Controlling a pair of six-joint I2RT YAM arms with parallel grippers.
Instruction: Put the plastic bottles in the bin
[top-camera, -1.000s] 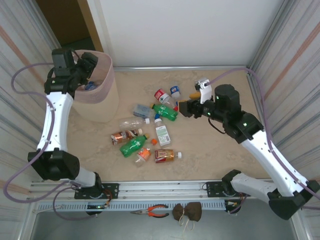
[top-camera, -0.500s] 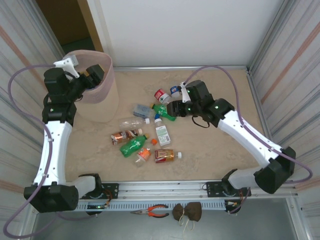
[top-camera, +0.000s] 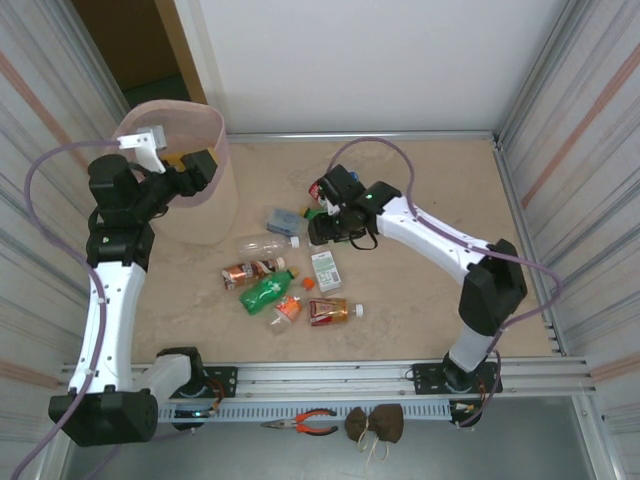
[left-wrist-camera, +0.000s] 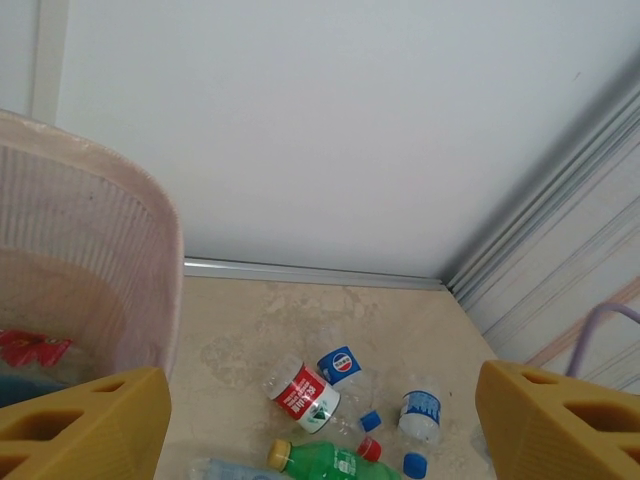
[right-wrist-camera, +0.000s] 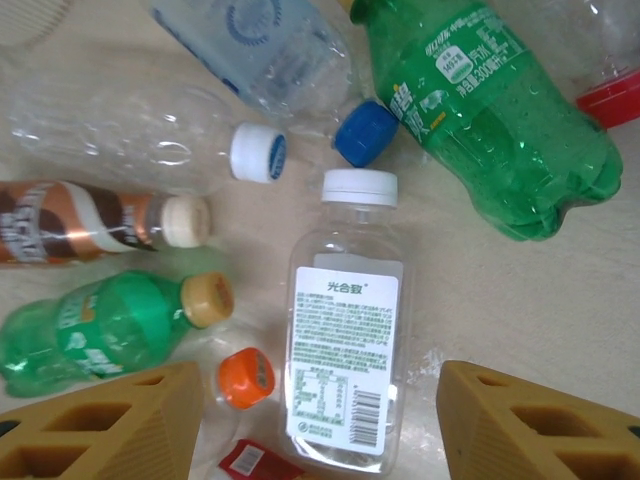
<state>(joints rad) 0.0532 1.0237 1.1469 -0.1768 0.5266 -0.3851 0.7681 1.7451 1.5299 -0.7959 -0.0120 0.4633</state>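
Several plastic bottles (top-camera: 325, 270) lie scattered mid-table. My right gripper (top-camera: 327, 231) hovers open over them. In the right wrist view a clear bottle with a white label (right-wrist-camera: 345, 370) lies flat between and below my right gripper (right-wrist-camera: 320, 425), untouched. Around it lie a big green bottle (right-wrist-camera: 500, 120), a small green one (right-wrist-camera: 95, 330), a brown one (right-wrist-camera: 80, 225) and an orange cap (right-wrist-camera: 247, 377). My left gripper (top-camera: 196, 166) is open and empty at the right rim of the bin (top-camera: 200, 215). The left wrist view has the bin (left-wrist-camera: 90, 260) at left and a red-labelled bottle (left-wrist-camera: 300, 388) on the table.
Corrugated metal walls close in both sides, a white wall the back. Pliers (top-camera: 315, 422) and a brown object (top-camera: 375, 422) lie on the front rail. More bottles sit by the back: a blue-labelled one (left-wrist-camera: 345, 365) and a blue-and-white one (left-wrist-camera: 420, 412).
My right arm swung left from the table's right side to over the bottle pile. My left gripper drew back from above the bin's mouth to its right rim.
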